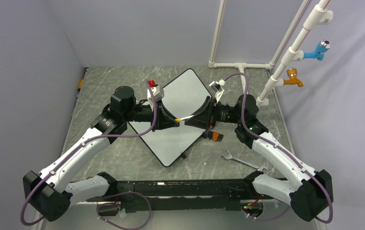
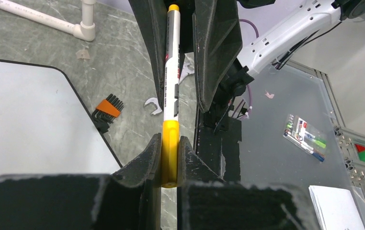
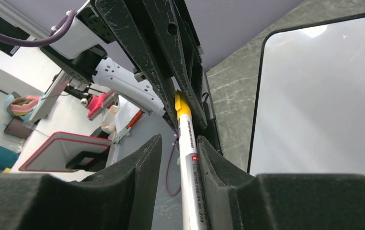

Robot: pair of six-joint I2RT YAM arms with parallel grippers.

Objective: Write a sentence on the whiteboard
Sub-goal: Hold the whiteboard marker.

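While my left tool (image 2: 170, 143) pinched the cap (image 2: 170, 160) at lower centre, my right tool (image 3: 180, 143) stood slack around the marker (image 2: 171, 72) barrel, which looked light, stiff and slick.

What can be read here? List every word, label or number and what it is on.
No text is legible.
Marker barrel: red and grey print, too blurred to read.
Flat packet: coloured print, too small to read.
Whiteboard: no writing visible.
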